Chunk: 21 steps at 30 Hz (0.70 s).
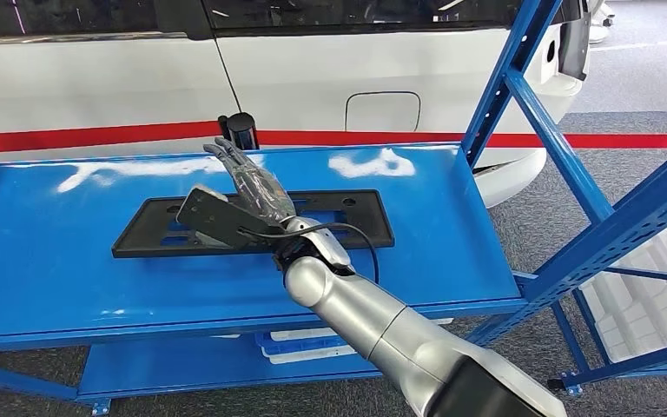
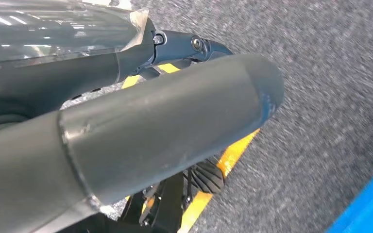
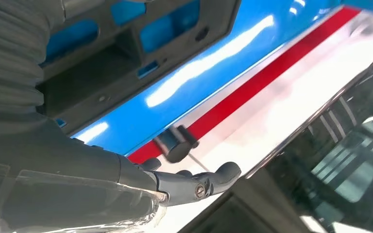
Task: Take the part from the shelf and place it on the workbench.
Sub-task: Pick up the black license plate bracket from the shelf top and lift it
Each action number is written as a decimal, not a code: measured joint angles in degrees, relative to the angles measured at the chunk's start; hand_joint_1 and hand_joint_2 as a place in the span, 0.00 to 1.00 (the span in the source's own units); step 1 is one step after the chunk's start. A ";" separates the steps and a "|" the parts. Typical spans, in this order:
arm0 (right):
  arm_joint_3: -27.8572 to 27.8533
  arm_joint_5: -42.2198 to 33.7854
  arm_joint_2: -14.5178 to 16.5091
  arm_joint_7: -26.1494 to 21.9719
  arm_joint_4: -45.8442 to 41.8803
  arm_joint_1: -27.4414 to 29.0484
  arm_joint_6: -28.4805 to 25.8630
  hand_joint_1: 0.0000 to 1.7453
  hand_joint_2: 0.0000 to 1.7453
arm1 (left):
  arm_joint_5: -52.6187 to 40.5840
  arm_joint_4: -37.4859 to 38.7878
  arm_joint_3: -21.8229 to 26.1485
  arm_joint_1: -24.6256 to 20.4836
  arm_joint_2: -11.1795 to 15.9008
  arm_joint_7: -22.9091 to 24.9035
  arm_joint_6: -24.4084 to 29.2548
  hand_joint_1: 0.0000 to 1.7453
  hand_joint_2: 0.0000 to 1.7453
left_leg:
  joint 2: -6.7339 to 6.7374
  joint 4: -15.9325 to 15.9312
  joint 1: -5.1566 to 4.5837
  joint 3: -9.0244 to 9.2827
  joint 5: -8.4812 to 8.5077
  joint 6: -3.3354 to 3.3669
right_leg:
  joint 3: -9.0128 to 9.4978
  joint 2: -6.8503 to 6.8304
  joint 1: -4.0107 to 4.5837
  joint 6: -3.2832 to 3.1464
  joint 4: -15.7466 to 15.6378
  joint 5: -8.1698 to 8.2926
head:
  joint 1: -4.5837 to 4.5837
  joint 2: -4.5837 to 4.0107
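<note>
Early stage: the black plastic panel (image 1: 252, 224) lies flat on the blue shelf (image 1: 43, 252), not yet lifted. The right hand (image 1: 250, 178) hovers above it, fingers extended, grasping nothing. The left hand is open over the floor beside the shelf, holding nothing.

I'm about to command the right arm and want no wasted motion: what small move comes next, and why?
Probably draw the right robot hand back, still open, toward the flat black plastic panel's near left corner: its fingers are stretched out open above the panel, which lies untouched on the blue metal shelf.
</note>
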 joint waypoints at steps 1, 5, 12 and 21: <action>0.57 0.21 0.02 -0.18 -0.50 0.27 0.51 0.00 1.00 | 0.00 0.00 0.12 0.00 0.01 0.60 0.53 0.00 0.00 | 0.00 0.00 0.00 0.00 -0.02 0.04 | -0.02 0.00 -0.05 0.01 -0.01 0.00 | 0.00 0.00; 3.58 1.62 0.13 -1.81 -3.11 2.20 3.32 0.00 1.00 | -0.94 0.02 0.32 0.03 -0.01 8.65 4.00 0.00 0.00 | 0.01 0.01 0.02 0.01 -0.04 0.08 | -0.04 -0.01 -0.16 0.70 -0.02 -0.07 | -0.02 0.00; 7.63 7.01 0.13 -5.04 -7.48 6.24 5.21 0.00 1.00 | -3.69 0.02 -0.07 0.69 -0.86 18.48 6.28 0.00 0.00 | 0.01 -0.01 0.28 0.03 -0.05 0.04 | -0.04 -0.01 -0.16 0.92 -0.01 -0.14 | -0.03 0.00; 9.00 24.36 0.10 -7.40 -12.49 12.70 8.33 0.00 1.00 | -4.70 0.02 -0.88 0.78 -1.28 17.43 5.67 0.00 0.00 | 0.03 -0.03 0.59 0.04 -0.16 -0.14 | -0.06 -0.01 0.03 0.86 -0.01 -0.19 | -0.03 0.00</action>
